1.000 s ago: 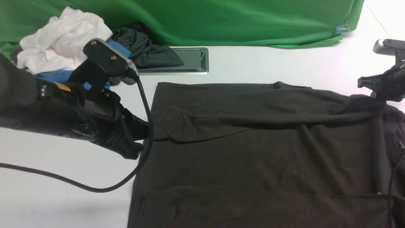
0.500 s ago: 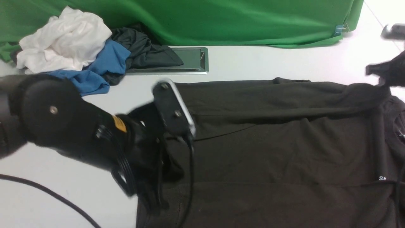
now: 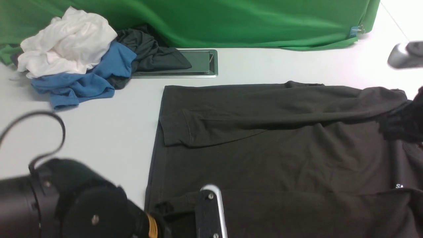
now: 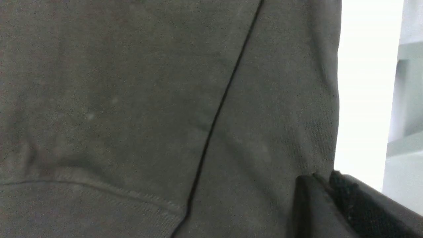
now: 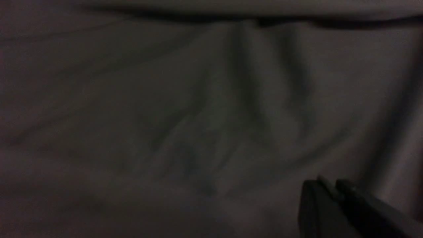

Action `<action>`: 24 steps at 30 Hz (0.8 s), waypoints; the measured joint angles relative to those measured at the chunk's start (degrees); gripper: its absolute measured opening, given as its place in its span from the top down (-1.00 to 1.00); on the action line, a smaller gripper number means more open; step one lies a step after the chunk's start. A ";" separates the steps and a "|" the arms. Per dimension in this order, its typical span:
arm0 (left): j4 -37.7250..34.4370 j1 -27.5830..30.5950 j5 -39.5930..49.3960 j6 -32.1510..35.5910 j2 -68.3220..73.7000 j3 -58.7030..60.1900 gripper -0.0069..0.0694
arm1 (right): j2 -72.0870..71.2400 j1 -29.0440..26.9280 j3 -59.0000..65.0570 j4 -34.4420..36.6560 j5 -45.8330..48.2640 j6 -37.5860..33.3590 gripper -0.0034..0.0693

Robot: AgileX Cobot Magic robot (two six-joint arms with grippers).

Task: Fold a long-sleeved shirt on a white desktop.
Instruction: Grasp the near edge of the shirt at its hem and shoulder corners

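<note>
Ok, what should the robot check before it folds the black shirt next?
1. The far sleeve of the dark charcoal knit long-sleeved shirt lies folded across its body: ok.
2. The near sleeve lies folded along the near edge: ok.
3. The left gripper has cloth at the hem end: cannot tell.
4. The right gripper has cloth at the collar end: cannot tell; jaws look shut.
5. The heap of white, blue and dark clothes lies apart from the shirt on the smooth white desktop: ok.

You've got the shirt (image 3: 281, 148) flat on the desktop (image 3: 99, 132), right of centre; hatch (image 3: 201, 62) behind it, garment pile (image 3: 66, 56) far left, backdrop (image 3: 231, 23) along the back edge.
</note>
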 joint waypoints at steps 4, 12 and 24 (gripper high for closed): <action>-0.54 -1.86 -3.66 2.16 -0.05 4.51 0.06 | -3.59 3.11 1.02 0.00 0.07 -0.05 0.68; 3.49 -2.71 -10.04 2.05 -0.08 10.94 -0.63 | -4.71 3.96 1.09 -0.18 -1.67 -1.90 0.68; 3.84 -2.82 -8.35 0.57 6.58 9.39 -0.44 | -4.71 3.96 1.09 -0.17 -3.03 -3.30 0.67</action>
